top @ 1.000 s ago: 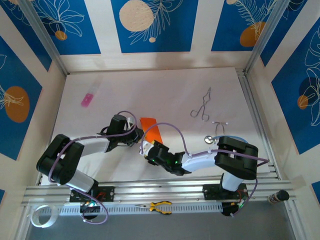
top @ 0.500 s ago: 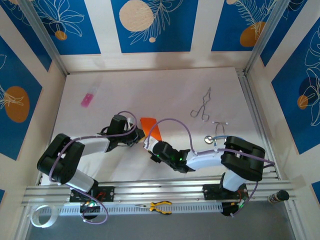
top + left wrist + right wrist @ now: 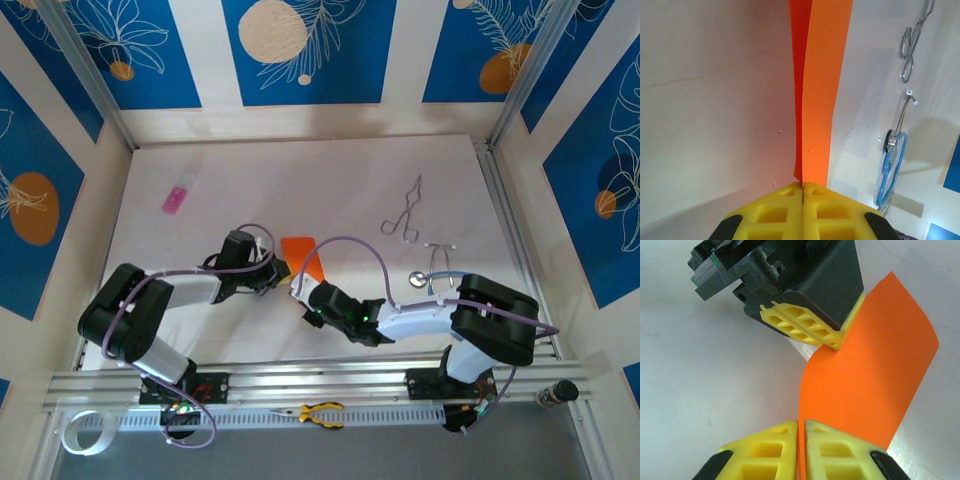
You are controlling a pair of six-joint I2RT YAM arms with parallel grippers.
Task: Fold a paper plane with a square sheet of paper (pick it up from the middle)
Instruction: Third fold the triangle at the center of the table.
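Compared with one second earlier, the right gripper (image 3: 298, 287) has moved slightly away from the left gripper (image 3: 277, 272) and its jaws have drawn together. From above, the square sheet of paper (image 3: 303, 255) shows an outline about as wide as before. The left arm has barely shifted.

The sheet stands raised off the table (image 3: 300, 170), about midway between the left and right edges and a little nearer the near edge. The left wrist view shows the left jaws pressed together on one end of the orange paper, which runs away from them edge-on as two close layers. The right wrist view shows the right jaws closed on a neighbouring stretch of the same lower margin. The paper bows upward between the two grips, and its free end reaches toward the table's far side.

Two pinches close together on one margin probably hold the doubled layers in register and keep the thin sheet stiff enough to crease. No pointed dart form is visible, so the folding appears to be at an early stage. A likely risk is the layers slipping or the paper tearing if the grippers pull apart.

A pink object (image 3: 175, 199) lies near the left edge, well apart from the work. Forceps (image 3: 403, 215) and a stethoscope (image 3: 432, 268) lie toward the right edge.
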